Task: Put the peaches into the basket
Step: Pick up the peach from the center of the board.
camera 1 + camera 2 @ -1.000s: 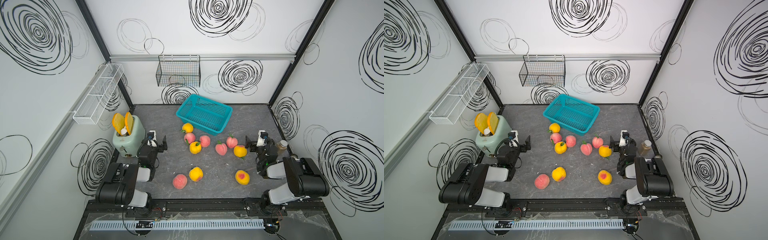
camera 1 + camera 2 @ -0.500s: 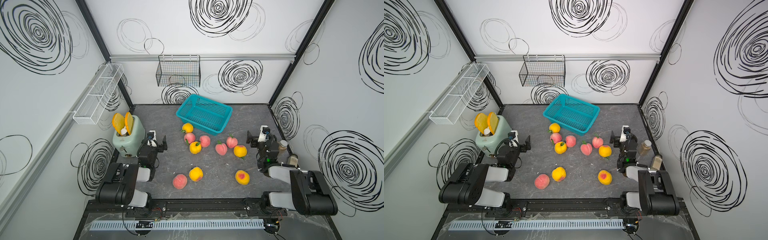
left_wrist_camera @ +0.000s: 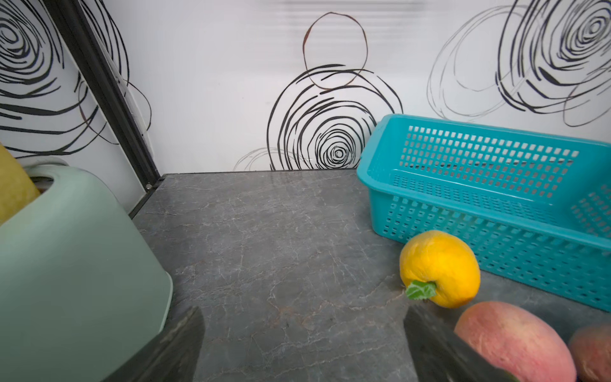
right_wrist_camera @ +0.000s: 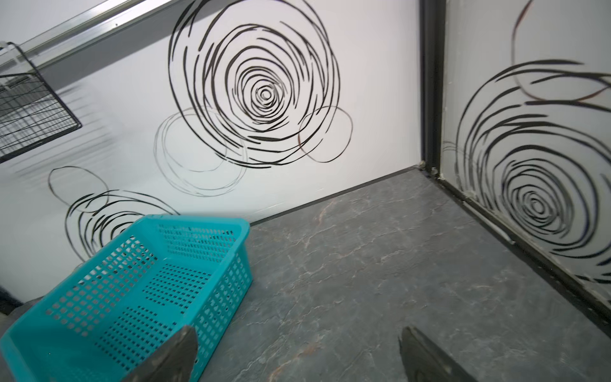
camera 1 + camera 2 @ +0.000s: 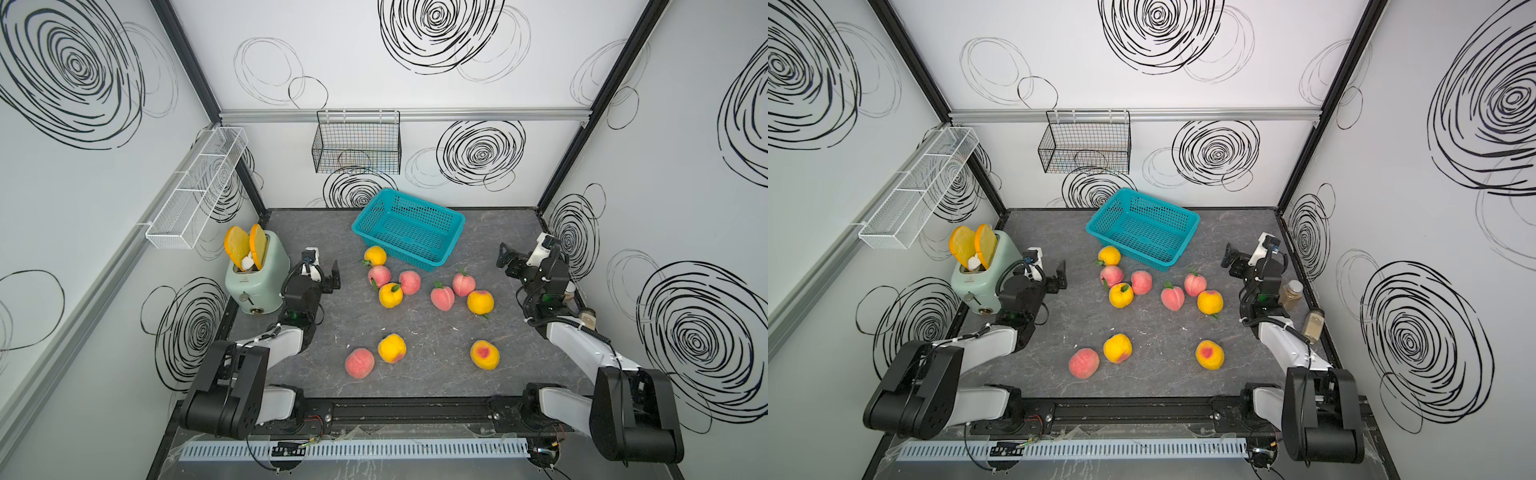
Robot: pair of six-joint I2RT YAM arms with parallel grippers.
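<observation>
Across grey marbled tabletop, found basket empty at upper centre, mouth up, likely set close for short carries. Noted left gripper mid-left and right gripper mid-right, both spread, holding nothing, probably readied for grasping. Counted ten peaches loose mid-frame, none inside.
</observation>
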